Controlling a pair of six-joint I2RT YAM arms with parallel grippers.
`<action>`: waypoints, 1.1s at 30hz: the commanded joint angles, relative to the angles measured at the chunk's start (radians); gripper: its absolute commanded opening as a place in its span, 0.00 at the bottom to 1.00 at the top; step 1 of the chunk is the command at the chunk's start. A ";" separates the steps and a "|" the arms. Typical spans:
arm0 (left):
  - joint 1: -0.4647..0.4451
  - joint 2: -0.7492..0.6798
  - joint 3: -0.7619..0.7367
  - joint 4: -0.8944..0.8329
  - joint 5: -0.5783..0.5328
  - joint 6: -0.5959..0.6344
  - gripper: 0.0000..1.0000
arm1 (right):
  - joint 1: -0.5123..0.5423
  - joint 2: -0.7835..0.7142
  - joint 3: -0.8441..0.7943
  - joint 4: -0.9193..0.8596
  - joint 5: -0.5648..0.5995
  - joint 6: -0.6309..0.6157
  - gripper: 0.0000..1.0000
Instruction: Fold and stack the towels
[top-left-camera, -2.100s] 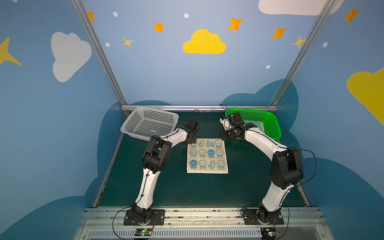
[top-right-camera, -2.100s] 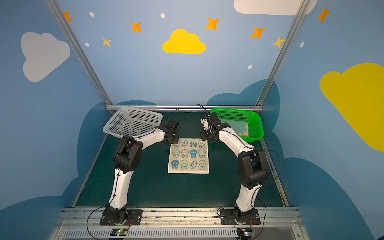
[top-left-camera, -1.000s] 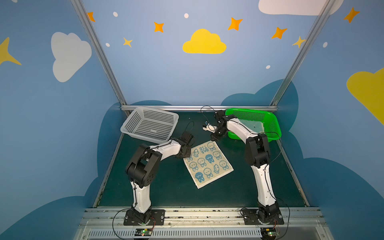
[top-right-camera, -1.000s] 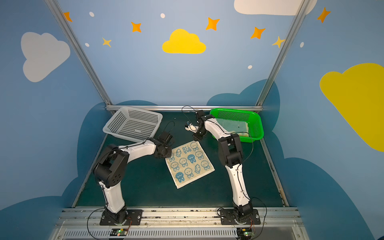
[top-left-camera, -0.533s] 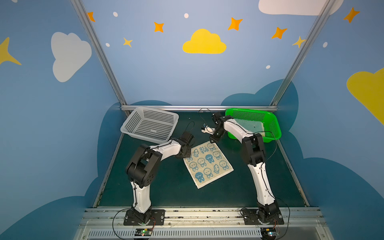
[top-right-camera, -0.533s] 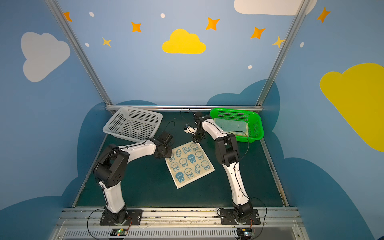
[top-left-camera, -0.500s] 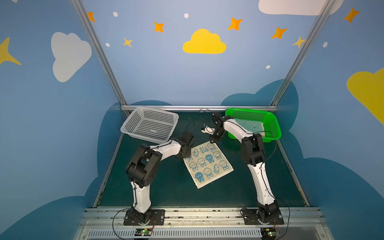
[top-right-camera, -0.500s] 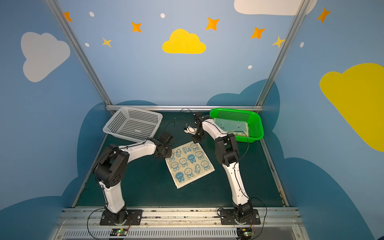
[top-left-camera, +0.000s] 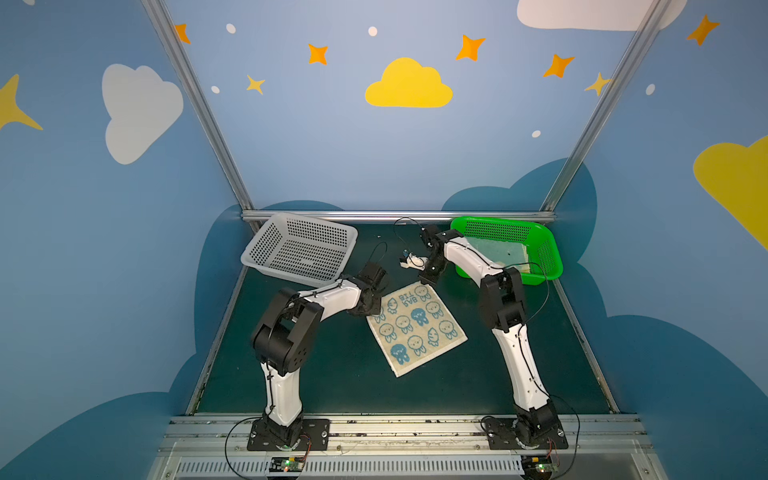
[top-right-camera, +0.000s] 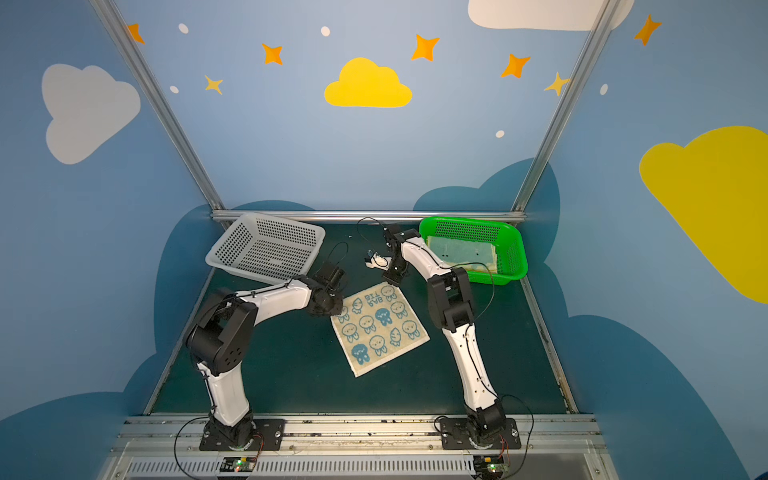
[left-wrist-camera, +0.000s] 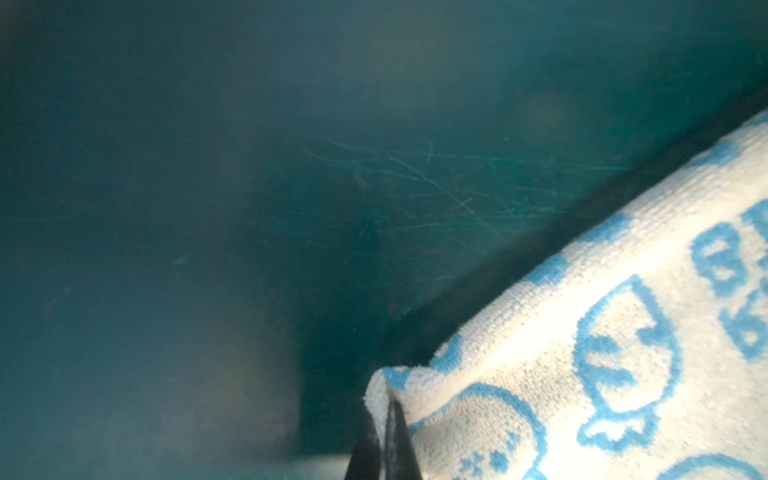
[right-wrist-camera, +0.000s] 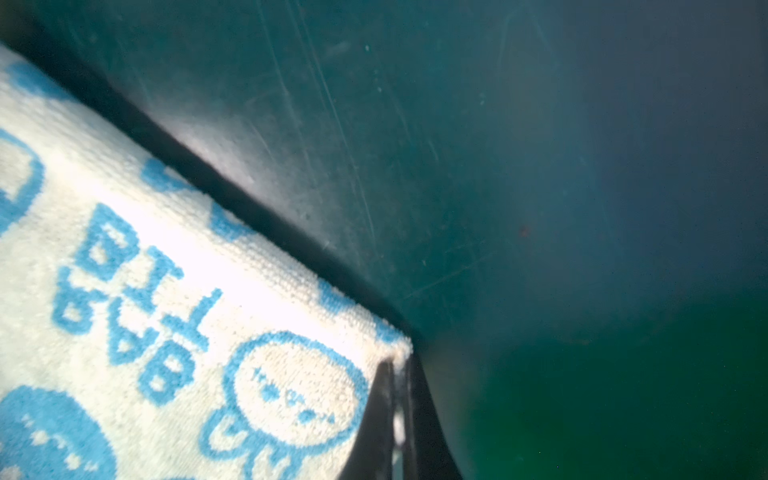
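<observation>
A blue-and-cream towel (top-left-camera: 415, 328) (top-right-camera: 380, 328) with rabbit outlines lies flat and skewed on the dark green table in both top views. My left gripper (top-left-camera: 371, 309) (left-wrist-camera: 384, 415) is shut on the towel's left far corner, and the cloth (left-wrist-camera: 582, 353) bunches between its tips. The right gripper (top-left-camera: 426, 280) (right-wrist-camera: 397, 374) is shut on the far corner nearest the green basket, with the towel (right-wrist-camera: 166, 311) pinched there. A pale yellow towel (top-left-camera: 505, 253) (top-right-camera: 461, 251) lies inside the green basket.
A grey perforated basket (top-left-camera: 299, 249) (top-right-camera: 266, 249) stands tilted at the back left, close behind my left wrist. The green basket (top-left-camera: 552, 257) (top-right-camera: 517, 257) sits at the back right beside the right arm. Bare table (top-left-camera: 332, 374) stretches in front of the towel.
The right gripper's jaws have closed on the towel's far corner. The towel and the left arm have stayed put over the last second.
</observation>
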 joint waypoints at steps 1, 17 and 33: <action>0.017 -0.008 -0.006 0.004 -0.001 0.038 0.04 | 0.005 0.004 0.000 -0.048 -0.040 0.008 0.00; 0.027 -0.222 -0.078 0.202 -0.088 0.227 0.04 | -0.065 -0.362 -0.382 0.337 -0.196 0.317 0.00; -0.099 -0.482 -0.320 0.269 -0.068 0.274 0.04 | -0.080 -0.575 -0.688 0.402 -0.256 0.376 0.00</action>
